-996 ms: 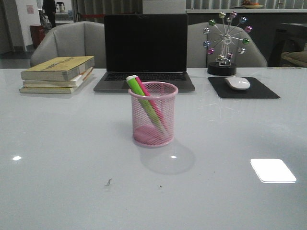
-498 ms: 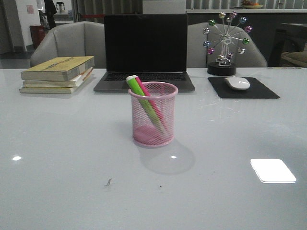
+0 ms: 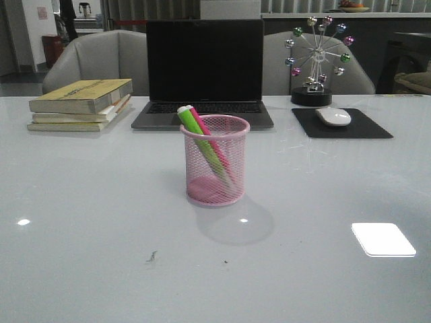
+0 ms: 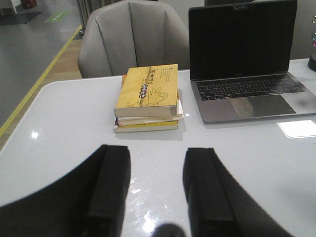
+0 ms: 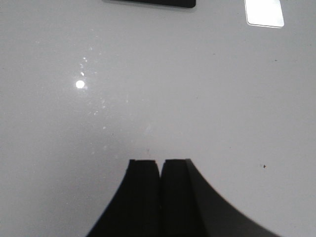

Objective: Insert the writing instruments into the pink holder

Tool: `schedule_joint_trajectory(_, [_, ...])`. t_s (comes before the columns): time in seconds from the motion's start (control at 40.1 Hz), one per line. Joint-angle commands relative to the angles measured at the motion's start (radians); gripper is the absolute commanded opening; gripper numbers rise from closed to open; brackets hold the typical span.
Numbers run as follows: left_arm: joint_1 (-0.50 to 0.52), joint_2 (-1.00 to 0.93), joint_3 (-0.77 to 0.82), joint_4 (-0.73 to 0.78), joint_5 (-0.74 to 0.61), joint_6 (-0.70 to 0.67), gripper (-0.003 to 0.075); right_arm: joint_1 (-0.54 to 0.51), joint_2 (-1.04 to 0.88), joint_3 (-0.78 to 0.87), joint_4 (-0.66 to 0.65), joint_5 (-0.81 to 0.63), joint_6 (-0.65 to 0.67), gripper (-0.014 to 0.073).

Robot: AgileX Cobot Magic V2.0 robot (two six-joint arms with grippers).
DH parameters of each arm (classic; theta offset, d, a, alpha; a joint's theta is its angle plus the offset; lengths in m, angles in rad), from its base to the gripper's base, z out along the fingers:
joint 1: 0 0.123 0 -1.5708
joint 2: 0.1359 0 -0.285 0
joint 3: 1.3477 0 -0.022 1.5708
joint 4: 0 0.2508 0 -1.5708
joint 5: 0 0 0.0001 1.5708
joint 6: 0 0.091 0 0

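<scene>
Two markers [image 3: 202, 138] leaning in pink holder [image 3: 215, 161], caps probably hidden low

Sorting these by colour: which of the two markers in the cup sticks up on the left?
The green marker; the pink marker leans just right of it.

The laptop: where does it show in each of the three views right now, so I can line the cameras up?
Front view: the laptop stands open at the far middle, behind the pink holder.
Left wrist view: laptop beyond the left gripper, next to the books.
Right wrist view: not in it.
Shared landmark: the stack of books, in the front and left wrist views.
</scene>
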Motion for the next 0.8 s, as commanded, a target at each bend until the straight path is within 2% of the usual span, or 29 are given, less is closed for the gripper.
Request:
schedule_joint_trajectory(0.0, [-0.009,-0.011,-0.029,-0.012,-0.085,-0.001,0.0340,-0.003,-0.023,-0.025,-0.014,-0.057,-0.006,0.0052])
schedule_joint_trajectory(0.423, [-0.009,0.057,-0.029,-0.012,-0.083,-0.001,0.0340,-0.003,-0.023,-0.025,0.024,-0.057,-0.006,0.0050])
schedule_joint_trajectory(0.772, [-0.009,0.215,-0.029,-0.012,-0.083,-0.001,0.0340,-0.003,-0.022,-0.025,0.024,-0.054,-0.006,0.0050])
